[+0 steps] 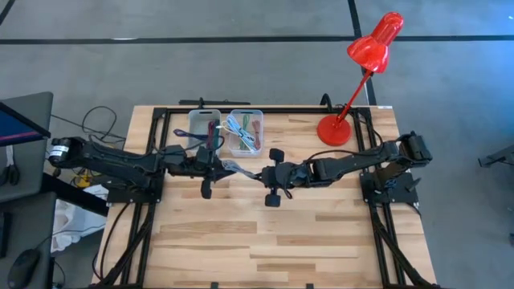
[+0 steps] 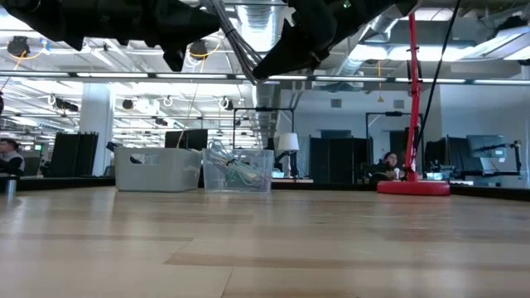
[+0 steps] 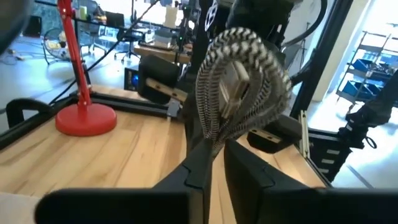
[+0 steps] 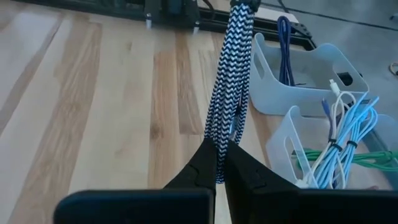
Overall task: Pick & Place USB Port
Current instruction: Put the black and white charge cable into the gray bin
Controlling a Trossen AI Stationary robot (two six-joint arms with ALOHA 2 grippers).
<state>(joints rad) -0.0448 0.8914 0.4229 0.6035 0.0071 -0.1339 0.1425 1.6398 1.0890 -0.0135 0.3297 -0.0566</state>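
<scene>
1. High view is showing the left gripper (image 1: 227, 167) reaching toward the middle of the wooden surface (image 1: 265, 233), just in front of two bins: a white bin (image 1: 203, 123) and a clear bin (image 1: 245, 132) that is holding bundled cables.
2. Between the arms, a braided USB cable (image 1: 245, 170) is hanging in the air, stretched from one gripper to the other, likely as a handover.
3. The left wrist view is showing that gripper's fingers (image 3: 199, 168) pinching the cable's coiled end, loops and plug rising just beyond the tips.
4. The right gripper (image 1: 267, 173) is meeting it from the other side; its fingers (image 4: 202, 163) are closing narrowly on the cable's strands.
5. A red desk lamp (image 1: 353, 88) is standing at the far right, well apart.
</scene>
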